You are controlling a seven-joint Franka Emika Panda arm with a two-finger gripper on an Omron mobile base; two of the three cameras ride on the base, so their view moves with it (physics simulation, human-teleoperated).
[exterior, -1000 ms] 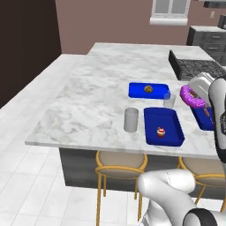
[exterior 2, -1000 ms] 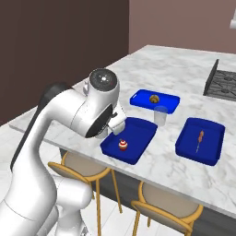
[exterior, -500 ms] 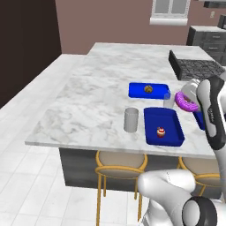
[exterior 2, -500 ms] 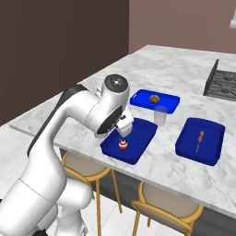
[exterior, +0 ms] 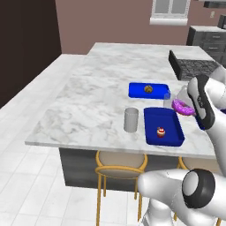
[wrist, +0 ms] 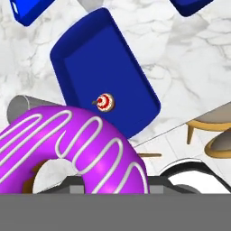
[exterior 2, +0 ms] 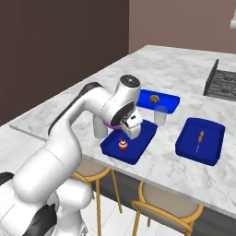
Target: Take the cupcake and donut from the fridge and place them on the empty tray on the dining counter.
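A white robot arm's pincer (exterior 2: 125, 123), closed on a ring donut with bright purple icing and white stripes (wrist: 74, 146), hangs above a deep-blue rectangular tray (exterior: 167, 134) right of centre in the left base view, on the white-grey marble dining counter (exterior: 88, 101). A tiny cupcake with white frosting and a red topping (exterior: 161, 132) sits in that tray, seen just above the donut in the hand view. A grey cylindrical cup (exterior: 131, 119) stands just left of the tray, with a second blue tray holding a small brown round piece (exterior: 148, 90) above it in the frame.
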